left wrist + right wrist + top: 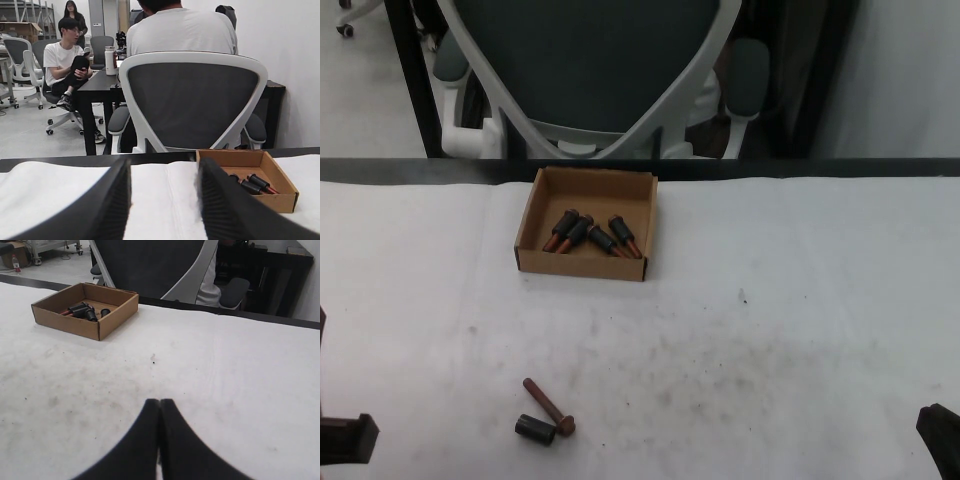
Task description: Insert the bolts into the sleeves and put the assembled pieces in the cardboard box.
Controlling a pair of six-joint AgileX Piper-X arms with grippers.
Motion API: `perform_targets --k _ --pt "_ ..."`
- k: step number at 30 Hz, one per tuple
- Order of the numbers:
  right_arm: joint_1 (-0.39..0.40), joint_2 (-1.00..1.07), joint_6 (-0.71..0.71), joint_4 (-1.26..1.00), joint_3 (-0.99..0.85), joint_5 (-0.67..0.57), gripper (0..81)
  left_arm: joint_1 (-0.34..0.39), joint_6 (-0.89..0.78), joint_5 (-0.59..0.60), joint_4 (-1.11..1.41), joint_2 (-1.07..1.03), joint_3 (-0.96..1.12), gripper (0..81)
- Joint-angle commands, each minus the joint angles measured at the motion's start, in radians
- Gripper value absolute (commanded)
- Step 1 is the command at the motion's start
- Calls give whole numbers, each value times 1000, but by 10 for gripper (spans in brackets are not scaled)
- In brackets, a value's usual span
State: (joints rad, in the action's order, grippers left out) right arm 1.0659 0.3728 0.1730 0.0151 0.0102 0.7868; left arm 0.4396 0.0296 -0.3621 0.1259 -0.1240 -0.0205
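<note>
Two grippers sit at the near edge of the white-covered bench (770, 350): the left gripper (165, 200) has its fingers spread wide with nothing between them, and the right gripper (160, 440) has its fingers pressed together on nothing. A little ahead, much closer to the left arm, one loose bolt (546, 402) lies flat. A black sleeve (534, 430) lies at its head end, touching it or nearly so. This looks like the last pair to join, and neither part is yet in a grip. Because the two lie so close, the first grasp should probably take the bolt by its shank, well away from the sleeve, so the sleeve is not knocked off. The right gripper would need to open before it could take the sleeve. The sleeve is best gripped around its body with the bore left clear, and the two axes lined up before pushing. Farther back, the box (582, 268) holds four assembled pieces (590, 234) side by side, with bare floor toward its back wall for a low release.
</note>
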Motion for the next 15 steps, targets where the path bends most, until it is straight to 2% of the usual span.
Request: perform_targets --k 1,15 --pt "1 -7 4 -1 -10 0 2 0 -7 15 41 15 20 8" --pt "1 -7 4 4 -10 0 2 0 -7 36 41 15 20 8"
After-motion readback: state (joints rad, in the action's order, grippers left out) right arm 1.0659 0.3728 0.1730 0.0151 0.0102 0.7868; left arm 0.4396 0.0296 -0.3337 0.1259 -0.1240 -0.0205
